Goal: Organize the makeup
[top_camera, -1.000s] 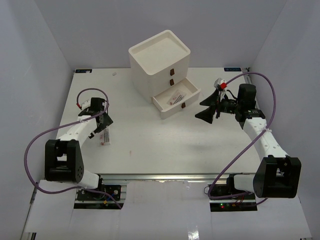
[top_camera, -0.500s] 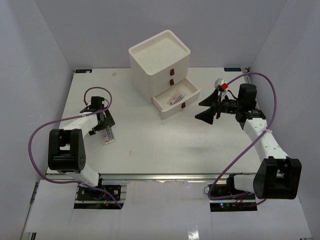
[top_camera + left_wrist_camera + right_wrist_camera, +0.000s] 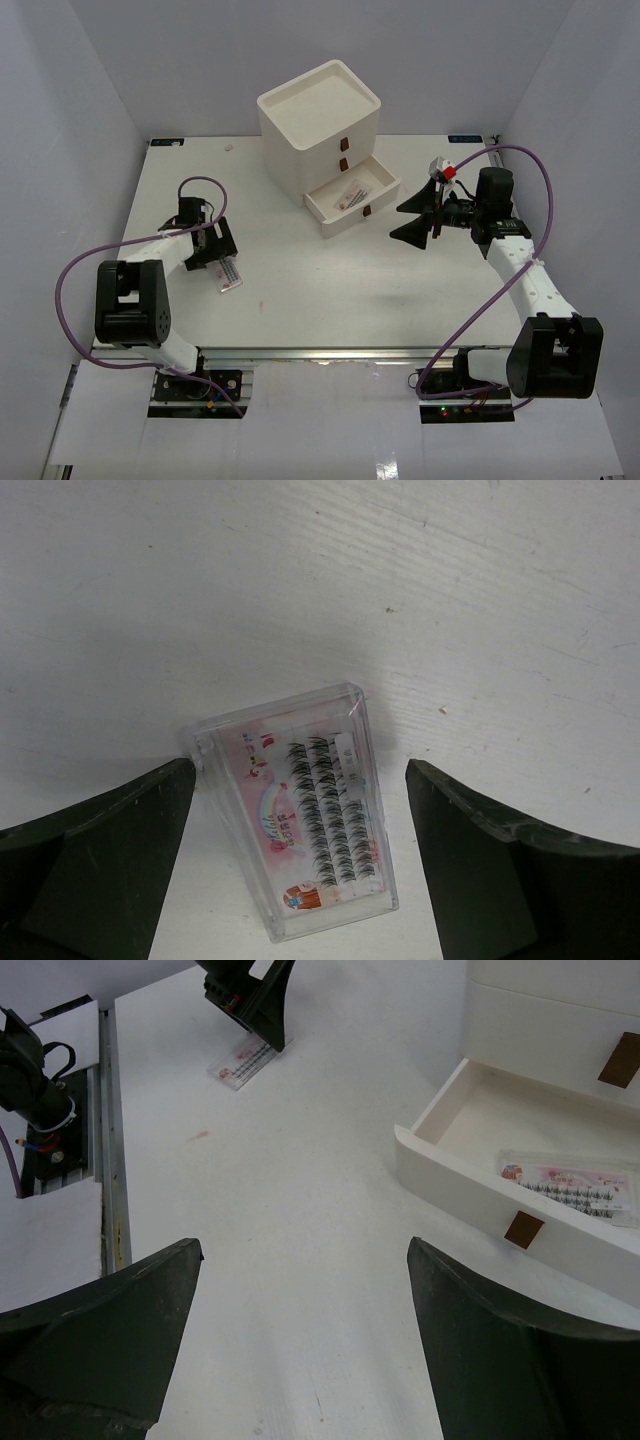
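The table (image 3: 300, 310) hasn't changed, and neither has the white drawer box (image 3: 320, 115) at the back of it. Its bottom drawer (image 3: 377, 192) is pulled out, with one lash packet (image 3: 351, 193) already lying inside.

What has changed is over on the left. In the last second the left arm (image 3: 165, 250) has folded in and swung its wrist nearer the box, and the left gripper (image 3: 218, 252) has come along with it. Its jaws are spread as wide as they go, pointing down at the tabletop and holding nothing.

The right gripper (image 3: 412, 220) hasn't budged. It hangs just to the right of the open drawer, jaws also wide and empty.

The loose lash packet (image 3: 300, 855), a clear case with pink print, has slid a little closer to the box and turned as it went. It lies flat between the left fingers, still well out in front and to the left of the box. One corner sits close to a finger, but I can't tell if they touch.

To my eye that was a nudge, not a pick. The packet still has to be gripped and carried to the drawer.
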{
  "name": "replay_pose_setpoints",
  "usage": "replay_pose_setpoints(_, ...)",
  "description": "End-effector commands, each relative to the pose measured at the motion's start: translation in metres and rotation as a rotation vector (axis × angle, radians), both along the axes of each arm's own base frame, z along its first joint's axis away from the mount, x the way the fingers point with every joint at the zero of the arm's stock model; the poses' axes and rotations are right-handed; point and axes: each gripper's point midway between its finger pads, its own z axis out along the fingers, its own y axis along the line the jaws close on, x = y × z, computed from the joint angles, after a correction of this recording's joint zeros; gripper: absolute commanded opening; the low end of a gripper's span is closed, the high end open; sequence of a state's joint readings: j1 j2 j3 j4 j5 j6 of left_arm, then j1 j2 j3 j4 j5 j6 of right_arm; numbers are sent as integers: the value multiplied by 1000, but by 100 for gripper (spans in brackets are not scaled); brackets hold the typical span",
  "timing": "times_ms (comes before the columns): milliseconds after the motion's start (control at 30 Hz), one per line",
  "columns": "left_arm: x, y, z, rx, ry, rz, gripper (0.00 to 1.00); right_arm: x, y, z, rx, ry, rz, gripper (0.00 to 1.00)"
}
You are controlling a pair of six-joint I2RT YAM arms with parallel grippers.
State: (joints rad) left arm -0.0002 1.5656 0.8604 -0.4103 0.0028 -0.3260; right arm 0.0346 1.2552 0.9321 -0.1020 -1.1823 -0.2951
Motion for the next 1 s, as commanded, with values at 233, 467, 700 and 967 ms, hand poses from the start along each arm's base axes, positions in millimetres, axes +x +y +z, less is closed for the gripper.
replay_pose_setpoints(233, -40, -10, -23, -74, 165, 115, 98, -5, 2, 3, 17, -18, 30, 90)
replay_pose_setpoints(467, -53, 6, -27, 38, 237, 296, 98, -4, 2, 2, 18, -13, 32, 90)
replay_pose_setpoints(700, -61, -1, -40, 87, 286, 285, 97, -5, 3, 4, 20, -14, 36, 90)
replay_pose_setpoints(967, -64, -8, -49, 98, 321, 273, 77, -6, 2, 4, 21, -16, 35, 90)
